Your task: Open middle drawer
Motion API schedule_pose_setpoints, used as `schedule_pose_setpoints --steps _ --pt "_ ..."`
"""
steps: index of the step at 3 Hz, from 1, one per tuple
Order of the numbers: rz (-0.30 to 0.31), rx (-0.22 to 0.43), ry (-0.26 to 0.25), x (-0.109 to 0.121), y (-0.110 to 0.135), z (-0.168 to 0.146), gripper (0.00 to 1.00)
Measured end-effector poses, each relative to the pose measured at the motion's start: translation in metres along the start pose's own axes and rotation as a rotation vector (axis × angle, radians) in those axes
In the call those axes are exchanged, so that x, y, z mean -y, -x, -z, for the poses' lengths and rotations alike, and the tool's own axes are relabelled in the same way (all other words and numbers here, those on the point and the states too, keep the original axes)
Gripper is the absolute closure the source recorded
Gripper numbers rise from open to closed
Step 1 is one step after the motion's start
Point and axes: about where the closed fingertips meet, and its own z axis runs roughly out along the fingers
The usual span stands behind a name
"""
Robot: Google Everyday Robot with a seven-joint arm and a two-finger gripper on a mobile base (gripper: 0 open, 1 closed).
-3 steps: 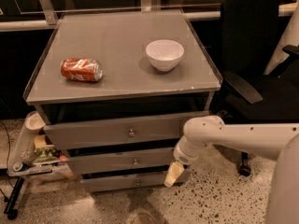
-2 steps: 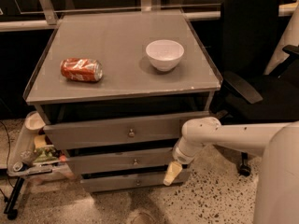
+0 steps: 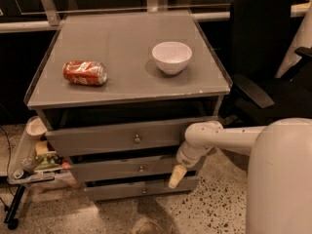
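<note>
The grey cabinet (image 3: 122, 94) has three drawers stacked at its front. The middle drawer (image 3: 107, 170) is a flat grey front of medium height with a small round metal knob (image 3: 141, 169) at its centre. It looks closed or nearly so, under the taller top drawer (image 3: 97, 139) and above the short bottom drawer (image 3: 117, 191). My gripper (image 3: 177, 176) hangs from the white arm (image 3: 214, 135) at the right end of the middle drawer's front, to the right of the knob and apart from it.
A red soda can (image 3: 84, 73) lies on its side and a white bowl (image 3: 171, 57) stands on the cabinet top. A black office chair (image 3: 263, 57) is close at the right. A low cart with clutter (image 3: 34, 162) stands at the left.
The gripper has shifted slightly left and down along the middle drawer's front. The arm's white body fills more of the right side. The drawers have not moved.
</note>
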Motion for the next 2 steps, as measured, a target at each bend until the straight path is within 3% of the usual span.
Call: schedule_pose_setpoints --steps 2 --pt "0.01 -0.008 0.005 0.0062 -0.0001 -0.0128 0.0"
